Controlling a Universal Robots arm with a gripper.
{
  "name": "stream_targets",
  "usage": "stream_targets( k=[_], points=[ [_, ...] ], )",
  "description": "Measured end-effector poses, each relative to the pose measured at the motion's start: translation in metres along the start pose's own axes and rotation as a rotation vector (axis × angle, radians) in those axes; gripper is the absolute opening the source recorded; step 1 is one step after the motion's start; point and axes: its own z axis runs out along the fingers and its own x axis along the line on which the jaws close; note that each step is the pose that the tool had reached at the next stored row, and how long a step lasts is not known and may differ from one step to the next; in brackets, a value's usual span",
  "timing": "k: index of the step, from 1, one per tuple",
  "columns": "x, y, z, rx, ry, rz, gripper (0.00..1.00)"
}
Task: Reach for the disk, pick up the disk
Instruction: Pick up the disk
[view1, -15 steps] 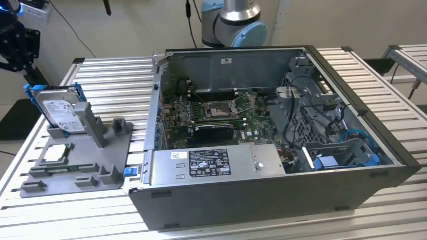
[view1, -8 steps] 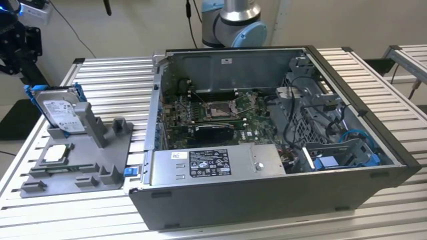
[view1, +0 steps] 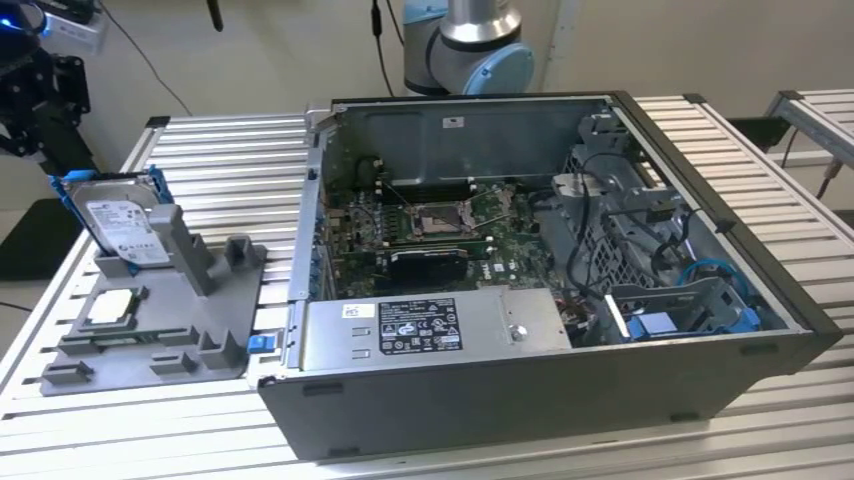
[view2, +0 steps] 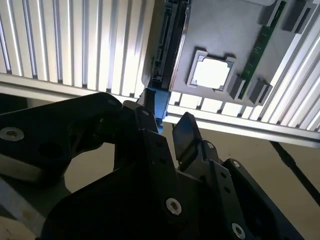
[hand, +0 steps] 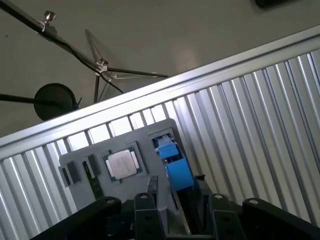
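claw (view2: 166, 114) apart, empty | disk (view1: 127, 225) upright in grey holder (view1: 180, 325), just ahead of it

Exterior view: evenly lit, case (view1: 534, 400) interior shaded | second wrist view: table slats (view2: 75, 45) and chip (view2: 211, 73) washed out by glare | first wrist view: floor (hand: 200, 35) dimmed.

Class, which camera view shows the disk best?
The exterior view: the disk stands in its holder, label facing the camera. Both wrist views catch it edge-on, with some blue bracket.
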Motion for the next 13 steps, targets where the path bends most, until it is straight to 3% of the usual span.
stream_targets(
  k=[4, 5, 13],
  points=[
    [-0.0006, 0.0001, 0.0029, 0.0029, -0.0008, -0.036, 0.0],
    [-0.0005, 0.0001, 0.0032, 0.003, -0.001, -0.054, 1.0],
    [-0.0005, 0.0, 0.0101, 0.0057, -0.0023, -0.198, 1.0]
  ],
)
